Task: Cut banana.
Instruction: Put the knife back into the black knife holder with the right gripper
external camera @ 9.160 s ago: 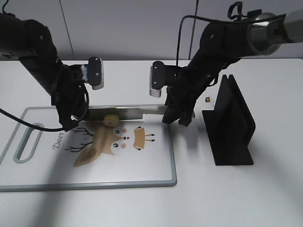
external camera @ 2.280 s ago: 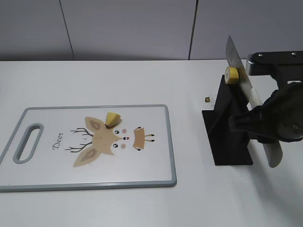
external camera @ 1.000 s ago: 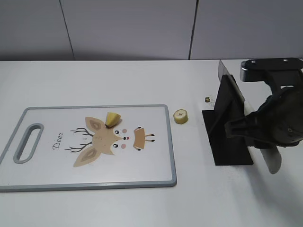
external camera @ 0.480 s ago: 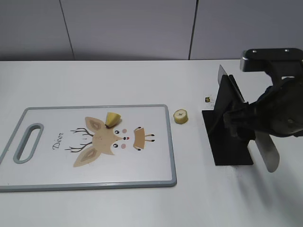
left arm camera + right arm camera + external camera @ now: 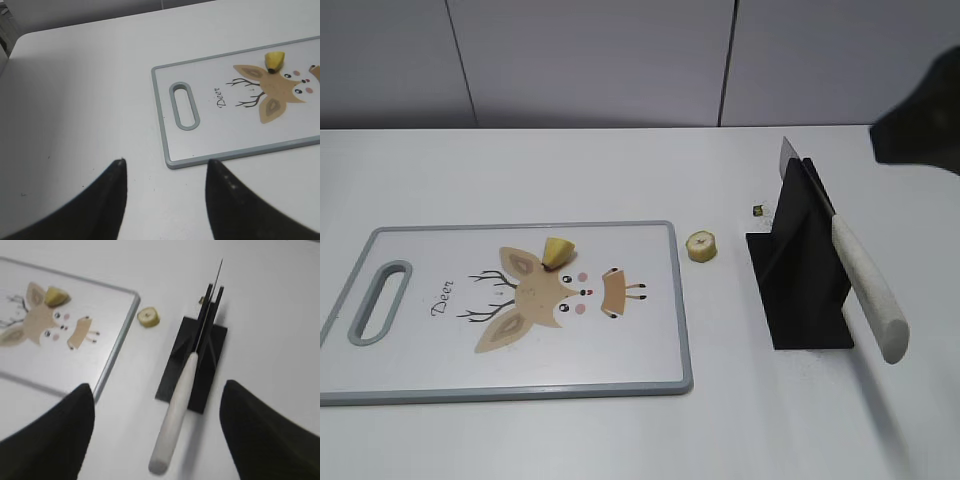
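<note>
Both fingers (image 5: 165, 200) (image 5: 155, 430) spread wide, empty; knife (image 5: 187, 375) rests in holder (image 5: 805, 265).

Cutting board (image 5: 650, 345): white face, grey-blue rim and handle slot, tan cartoon deer with black antlers, pink cheeks, black "Deer" script.
Banana end piece (image 5: 558, 252): yellow, dark tip.
Banana slice (image 5: 700, 245): pale yellow, darker centre mark.
Knife (image 5: 865, 290): cream-white handle, silver-grey blade.
Knife stand (image 5: 805, 290): matte black.
Table (image 5: 570, 175): plain white.
Wall (image 5: 590, 60): grey panels, dark seams.
Left gripper (image 5: 165, 200): black fingers.
Right gripper (image 5: 155, 432): black fingers.
</note>
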Robot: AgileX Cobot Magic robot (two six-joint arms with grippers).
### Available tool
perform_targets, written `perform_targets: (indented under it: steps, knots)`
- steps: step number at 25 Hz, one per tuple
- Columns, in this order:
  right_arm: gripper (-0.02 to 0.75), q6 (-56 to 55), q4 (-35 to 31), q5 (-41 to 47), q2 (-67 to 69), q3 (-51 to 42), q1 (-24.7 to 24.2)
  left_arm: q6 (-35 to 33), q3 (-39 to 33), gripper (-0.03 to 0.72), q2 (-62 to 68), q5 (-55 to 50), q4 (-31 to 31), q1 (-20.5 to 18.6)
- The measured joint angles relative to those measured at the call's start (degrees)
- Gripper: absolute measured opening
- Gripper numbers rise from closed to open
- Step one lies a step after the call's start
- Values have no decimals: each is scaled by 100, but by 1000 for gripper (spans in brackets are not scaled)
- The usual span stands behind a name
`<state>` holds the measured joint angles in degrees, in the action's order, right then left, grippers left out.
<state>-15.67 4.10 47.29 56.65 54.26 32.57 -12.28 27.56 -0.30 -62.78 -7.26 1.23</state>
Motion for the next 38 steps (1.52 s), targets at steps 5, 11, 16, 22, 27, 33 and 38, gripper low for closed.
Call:
perform_targets:
  steps: [5, 11, 16, 22, 27, 33, 38]
  knots:
    - [592, 934, -573, 964, -944, -560, 0, 0, 0, 498, 0, 0, 0, 0]
    - [592, 1349, -784, 1249, -2588, -1497, 0, 0, 0, 498, 0, 0, 0, 0]
    - [592, 1607, -812, 1576, -3803, -1965, 5, 0, 0, 498, 0, 0, 0, 0]
    - [592, 1838, -961, 1661, -4800, -2343, 5, 0, 0, 498, 0, 0, 0, 0]
    - [580, 1869, -955, 1661, -5294, -2370, 5, 0, 0, 498, 0, 0, 0, 0]
    - [570, 1875, -970, 1389, -5423, -2481, 5, 0, 0, 498, 0, 0, 0, 0]
    - [570, 1885, -973, 1287, -5423, -2543, 5, 0, 0, 498, 0, 0, 0, 0]
